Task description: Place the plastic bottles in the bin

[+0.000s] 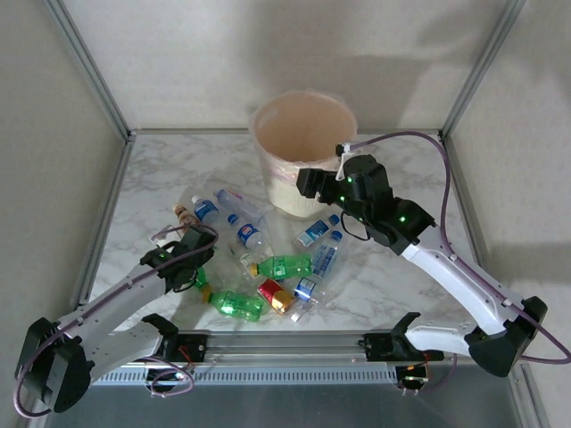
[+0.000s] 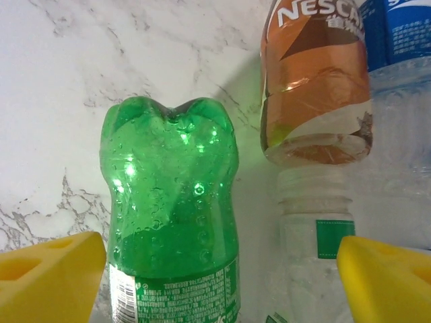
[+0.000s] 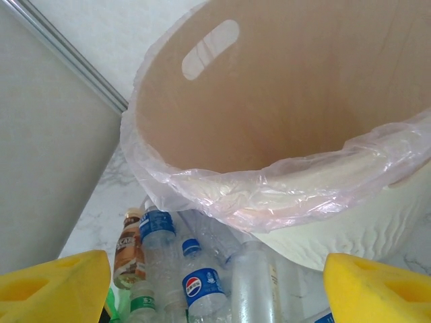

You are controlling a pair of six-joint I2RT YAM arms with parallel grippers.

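So my left fingers (image 2: 47, 279) are spread apart with a green bottle (image 2: 168, 215) lying between them on the bench (image 2: 60, 81), base pointing away from me. One pad sits just beside the bottle's side and the other is well off it, with a clear bottle (image 2: 310, 269) in that gap, so nothing's clamped. I'd guess I'm lined up along its length because the body is the easy part to squeeze. A brown Nescafe bottle (image 2: 313, 81) lies just past it, close enough to bump. My right fingers (image 3: 54, 286) are apart too, with nothing in them, hanging at the near rim of the bin (image 3: 283, 121) and looking in over the pinkish liner (image 3: 289, 185). The bin stands at the far middle of the bench, and the plastic bottles (image 1: 284, 266) are heaped just in front of it, between my arms. I can't spot a bottle inside, so most of the job looks ahead of me
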